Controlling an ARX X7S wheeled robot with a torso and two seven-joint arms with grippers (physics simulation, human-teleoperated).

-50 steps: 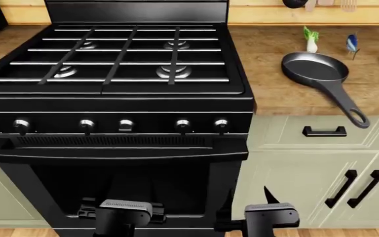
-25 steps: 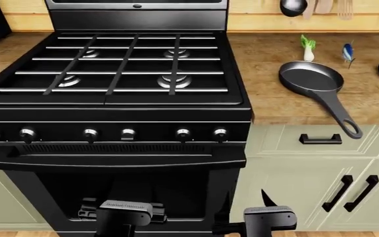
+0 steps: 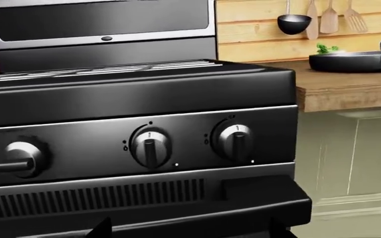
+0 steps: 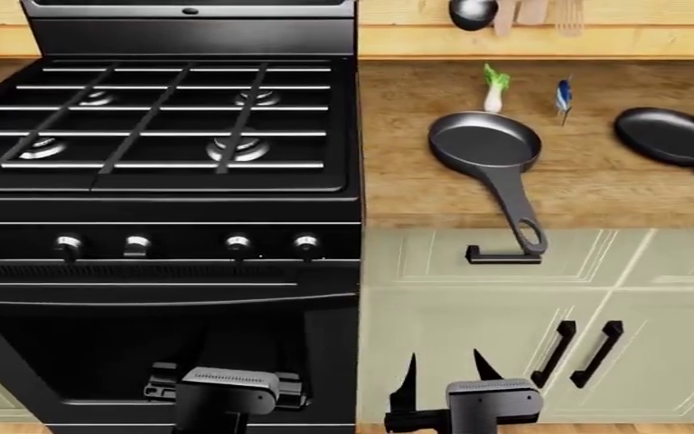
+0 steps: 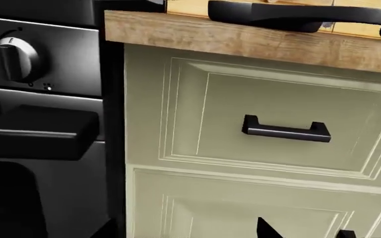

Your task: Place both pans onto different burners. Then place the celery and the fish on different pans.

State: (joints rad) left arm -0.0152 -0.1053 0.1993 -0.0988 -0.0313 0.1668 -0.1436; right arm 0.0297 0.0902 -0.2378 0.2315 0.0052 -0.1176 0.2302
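Head view showed both pans on the counter to the right of the stove, neither on a burner yet. The loop-handled pan sat near the counter's middle, its long handle running to the front edge with the loop overhanging it. The wooden-handled pan lay toward the right end. The celery and the fish stood near the back edge, just behind the first pan.

Both arms hung low in front of the oven and cabinets, well below the counter. The right claw was spread and empty; whether the left claw was spread or pressed together could not be told.

The pans looked rigid and fairly heavy, likely to tip if held far out, so a hold on the handle close to the bowl seemed best. The celery looked light and soft; its white stalk offered the firmer hold. The fish looked small, slim and possibly slippery, best pinched across its middle.
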